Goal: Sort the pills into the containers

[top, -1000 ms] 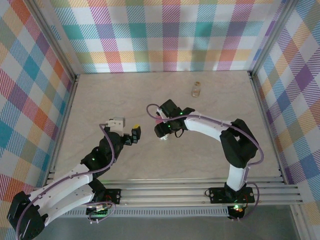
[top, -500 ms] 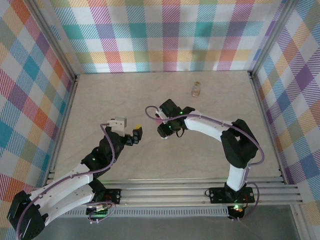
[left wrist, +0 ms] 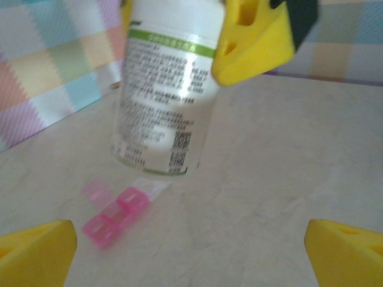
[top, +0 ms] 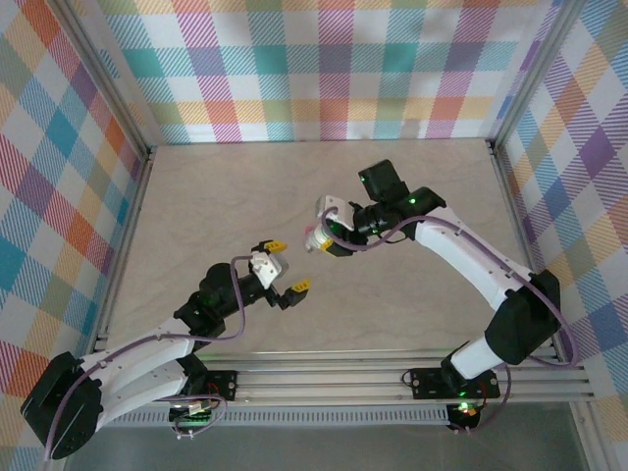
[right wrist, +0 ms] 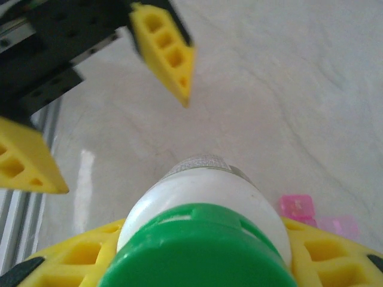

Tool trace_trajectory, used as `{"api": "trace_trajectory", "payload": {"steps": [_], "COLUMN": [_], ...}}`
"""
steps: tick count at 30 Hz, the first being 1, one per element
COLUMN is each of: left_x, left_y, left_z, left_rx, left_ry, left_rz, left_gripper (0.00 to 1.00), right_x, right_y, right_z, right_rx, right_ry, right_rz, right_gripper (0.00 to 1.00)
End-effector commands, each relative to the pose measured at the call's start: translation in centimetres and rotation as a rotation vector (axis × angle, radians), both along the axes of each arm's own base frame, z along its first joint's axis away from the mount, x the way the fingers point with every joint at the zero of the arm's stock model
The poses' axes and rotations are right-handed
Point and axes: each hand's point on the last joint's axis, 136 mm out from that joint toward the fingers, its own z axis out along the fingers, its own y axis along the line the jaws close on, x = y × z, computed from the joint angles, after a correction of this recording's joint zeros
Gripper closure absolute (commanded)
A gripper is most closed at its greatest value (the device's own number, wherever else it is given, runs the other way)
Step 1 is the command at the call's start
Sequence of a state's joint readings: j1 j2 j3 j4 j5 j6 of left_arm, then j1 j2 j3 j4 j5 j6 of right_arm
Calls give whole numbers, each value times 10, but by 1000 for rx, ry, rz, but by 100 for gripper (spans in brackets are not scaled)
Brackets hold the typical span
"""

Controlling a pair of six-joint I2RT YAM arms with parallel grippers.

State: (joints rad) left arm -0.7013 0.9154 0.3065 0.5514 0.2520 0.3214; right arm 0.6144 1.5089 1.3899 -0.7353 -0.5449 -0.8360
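White bottle [right wrist: 203,194] — gripped, between right jaws

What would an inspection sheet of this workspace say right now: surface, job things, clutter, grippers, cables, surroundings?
Surface: pale marbled tabletop, no spills seen.
Job's things: white plastic bottle with green cap, tilted, held in the right gripper; slim translucent pink pill box lying on the tabletop near it.
Clutter: nothing seen.
Grippers: right gripper shut on the bottle; left gripper open, facing it.
Cables: purple cables run along both arms, no snag seen.
Surroundings: pastel plaid walls, aluminium frame.
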Motion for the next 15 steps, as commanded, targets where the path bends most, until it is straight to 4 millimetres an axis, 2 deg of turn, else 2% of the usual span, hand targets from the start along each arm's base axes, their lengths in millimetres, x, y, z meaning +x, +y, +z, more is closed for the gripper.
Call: {"api": "trace_trajectory", "payload": {"steps": [1, 6, 8, 11, 15], "left_x": [-18, -21, -14, -6, -10], "left_y": [-17, -22, -20, -15, -22], "left_z": [20, 26, 29, 37, 42], "left_rx": [-4, -17, -23, -54, -66], "left_ry": [-131, -125, -118, -125, -108], "left_rz": [-174, -232, -206, -171, -221], "left_gripper": [4, 9, 12, 12, 12], "right_x": [-36, -58, -64, -68, -67], "right_y": [-1, -2, -2, 0, 6], "right_z": [31, 49, 52, 50, 46], "right_rx": [88, 133, 143, 129, 124], "right_ry": [-98, -90, -80, -77, -85], "right_rz": [277, 410, 443, 461, 472], "right_gripper": [59, 58, 58, 58, 59]}}
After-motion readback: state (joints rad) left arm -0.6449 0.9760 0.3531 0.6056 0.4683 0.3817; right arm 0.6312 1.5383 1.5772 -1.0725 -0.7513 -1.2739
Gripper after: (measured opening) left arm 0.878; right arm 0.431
